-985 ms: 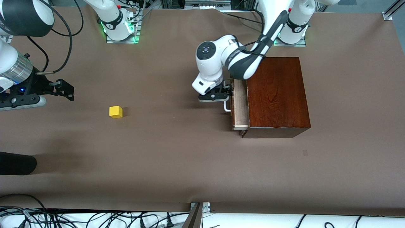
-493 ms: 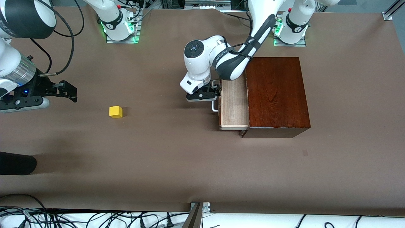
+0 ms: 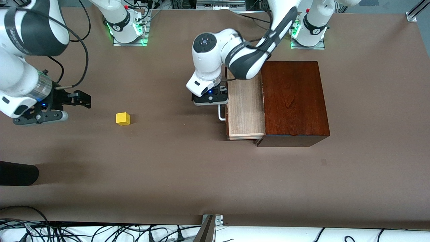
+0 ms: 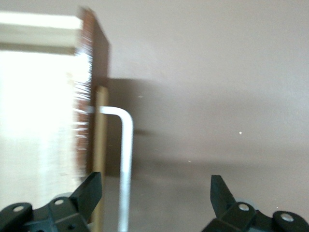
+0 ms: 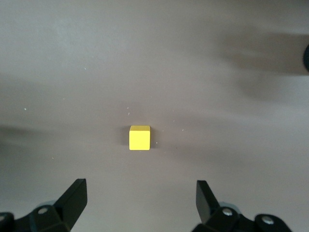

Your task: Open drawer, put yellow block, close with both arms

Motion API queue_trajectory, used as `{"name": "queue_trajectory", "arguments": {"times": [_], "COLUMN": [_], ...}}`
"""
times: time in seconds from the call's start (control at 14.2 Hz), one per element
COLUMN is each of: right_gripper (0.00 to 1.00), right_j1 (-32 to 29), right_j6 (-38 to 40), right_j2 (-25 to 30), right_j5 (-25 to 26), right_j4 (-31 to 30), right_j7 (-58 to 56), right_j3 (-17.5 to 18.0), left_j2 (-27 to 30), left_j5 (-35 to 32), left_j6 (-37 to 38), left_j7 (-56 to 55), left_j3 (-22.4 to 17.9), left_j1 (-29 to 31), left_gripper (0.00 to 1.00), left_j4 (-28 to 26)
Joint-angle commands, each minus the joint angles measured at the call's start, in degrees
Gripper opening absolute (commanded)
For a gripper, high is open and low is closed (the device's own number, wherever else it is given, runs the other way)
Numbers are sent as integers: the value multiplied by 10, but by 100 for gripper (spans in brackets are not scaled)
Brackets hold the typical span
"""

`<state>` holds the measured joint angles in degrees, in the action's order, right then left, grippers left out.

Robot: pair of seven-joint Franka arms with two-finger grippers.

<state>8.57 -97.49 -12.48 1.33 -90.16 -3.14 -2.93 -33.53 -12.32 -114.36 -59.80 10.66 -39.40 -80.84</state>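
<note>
The drawer stands pulled out of the dark reddish-brown box toward the right arm's end of the table, its pale tray empty. My left gripper is over the white bar handle, open; in the left wrist view the handle runs between the spread fingers of the gripper without touching them. The yellow block sits on the table well away from the drawer. My right gripper is open and empty, above the table beside the block; the right wrist view shows the block ahead of this gripper.
A dark rounded object lies at the right arm's end of the table, nearer the front camera than the block. Cables and a metal bracket line the table's near edge. The brown table cover spreads between block and drawer.
The drawer has slid farther out toward the right arm's end, drawn by the left gripper. The right gripper has moved closer to the yellow block.
</note>
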Motion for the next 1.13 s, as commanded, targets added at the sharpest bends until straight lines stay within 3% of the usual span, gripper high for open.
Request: {"name": "queue_trajectory", "arguments": {"times": [0.0, 0.28, 0.56, 0.7, 0.84, 1.06], "right_gripper": [100, 100, 100, 100, 100, 100], "right_j1": [0, 0, 0, 0, 0, 0], "right_j6": [-43, -163, -298, -395, -428, -452], "right_j2": [-2, 4, 2, -2, -17, -45], "right_j5": [-15, -24, -33, -33, -34, -34], "right_j4": [-53, -162, -274, -344, -366, -372], "right_j7": [-4, 0, -1, -2, -2, 1], "right_j3": [1, 1, 0, 1, 1, 1], "left_j2": [70, 143, 189, 196, 223, 302], "left_j5": [27, 52, 52, 68, 115, 122], "left_j6": [88, 215, 280, 285, 268, 203], "left_j7": [57, 219, 348, 425, 488, 508], "left_j3": [6, 5, 4, 2, -8, -44], "left_j1": [40, 147, 242, 305, 352, 375], "left_gripper": [100, 100, 100, 100, 100, 100], "left_j4": [-9, -9, -9, -8, -22, -131]}}
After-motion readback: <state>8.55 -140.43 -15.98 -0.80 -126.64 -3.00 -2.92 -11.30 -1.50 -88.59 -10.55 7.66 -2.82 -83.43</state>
